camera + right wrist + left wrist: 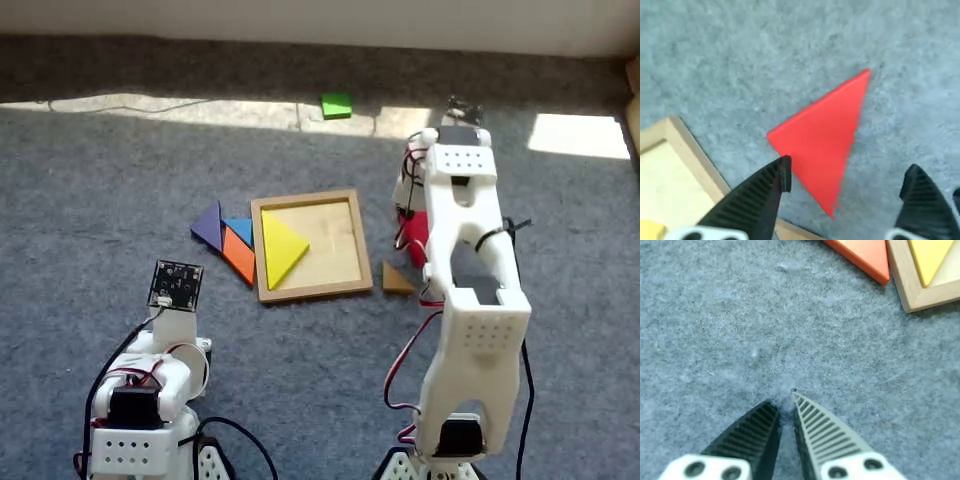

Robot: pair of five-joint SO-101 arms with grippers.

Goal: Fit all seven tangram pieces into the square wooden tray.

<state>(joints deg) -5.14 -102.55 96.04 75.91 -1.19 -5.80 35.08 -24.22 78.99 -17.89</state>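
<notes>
The square wooden tray (pixel 330 240) lies mid-table with a yellow triangle (pixel 280 248) inside it. Purple (pixel 209 226), blue (pixel 238 230) and orange (pixel 239 254) pieces lie against its left side. A brown triangle (pixel 397 278) rests on the carpet just right of it, and a green piece (pixel 337 105) lies far back. A red triangle (pixel 825 135) sits right of the tray, under my outstretched right arm. My right gripper (pixel 849 174) is open above it, one finger on each side of its near corner. My left gripper (pixel 786 402) is shut and empty over bare carpet, near the tray's corner (pixel 902 280).
Grey carpet covers the whole work area, with open carpet in front of the tray and to the far left. The right arm's white body (pixel 470 260) hides part of the red triangle from above. The left arm (pixel 150 390) stays folded near the front edge.
</notes>
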